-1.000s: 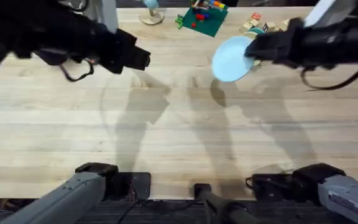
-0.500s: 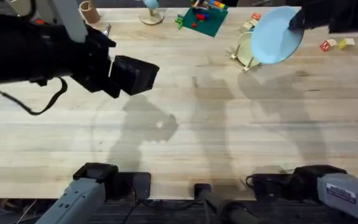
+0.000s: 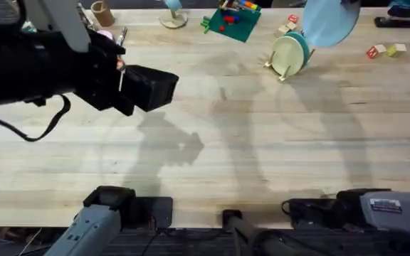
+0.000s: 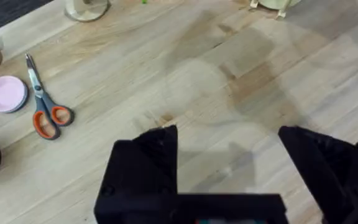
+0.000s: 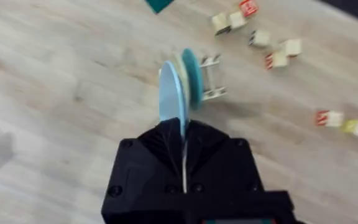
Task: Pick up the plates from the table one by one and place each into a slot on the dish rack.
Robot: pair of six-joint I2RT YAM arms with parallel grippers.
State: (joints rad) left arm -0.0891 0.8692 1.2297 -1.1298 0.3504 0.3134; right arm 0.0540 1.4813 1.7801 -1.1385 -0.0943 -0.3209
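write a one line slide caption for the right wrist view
Right gripper holds a light blue plate edge-on above the dish rack, where plates already stand.

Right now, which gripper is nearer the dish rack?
Right. The right gripper holds the light blue plate just above the dish rack; the left gripper hangs open far across the table.

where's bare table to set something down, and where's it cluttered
Bare: the broad middle of the table, from the dish rack toward the arm bases. Crowded: the far edge, with scissors and pink dish, green toy-block board, blocks.
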